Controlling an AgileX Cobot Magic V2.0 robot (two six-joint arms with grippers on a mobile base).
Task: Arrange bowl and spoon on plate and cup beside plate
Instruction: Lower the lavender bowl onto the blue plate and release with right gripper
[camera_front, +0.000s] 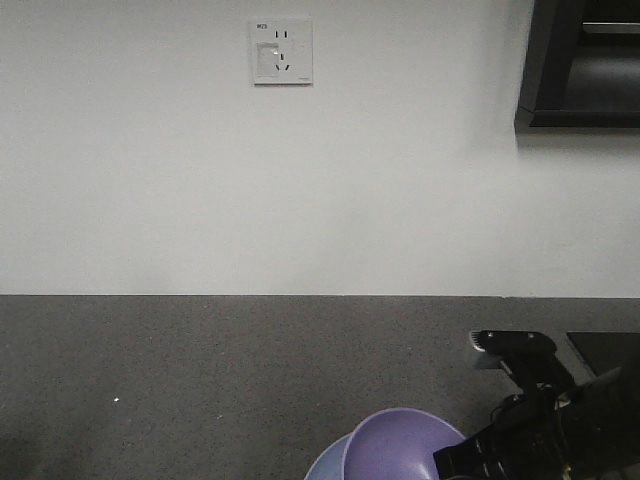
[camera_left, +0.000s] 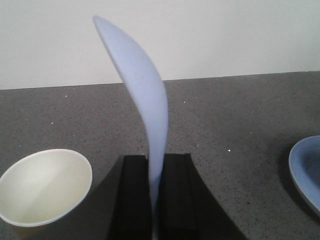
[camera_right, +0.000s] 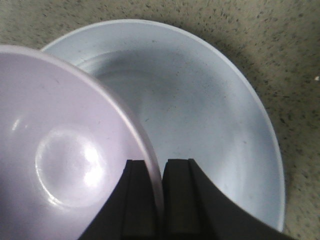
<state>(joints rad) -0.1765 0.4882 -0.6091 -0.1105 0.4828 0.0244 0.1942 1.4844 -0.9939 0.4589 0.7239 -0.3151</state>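
Note:
My left gripper (camera_left: 156, 165) is shut on the handle of the pale blue spoon (camera_left: 142, 90), which stands up from between the fingers above the grey counter. The cream cup (camera_left: 42, 187) sits just left of that gripper. My right gripper (camera_right: 155, 172) is shut on the rim of the lavender bowl (camera_right: 60, 150), holding it tilted over the pale blue plate (camera_right: 200, 115). In the front view the bowl (camera_front: 400, 445) overlaps the plate (camera_front: 325, 465) at the bottom edge, with the right gripper (camera_front: 470, 458) at its right side. The plate's edge (camera_left: 307, 170) also shows at the right of the left wrist view.
A white wall with a socket (camera_front: 281, 52) rises behind the grey counter (camera_front: 200, 370). A dark cabinet (camera_front: 580, 65) hangs at the upper right, and a dark flat patch (camera_front: 600, 350) lies at the counter's right edge.

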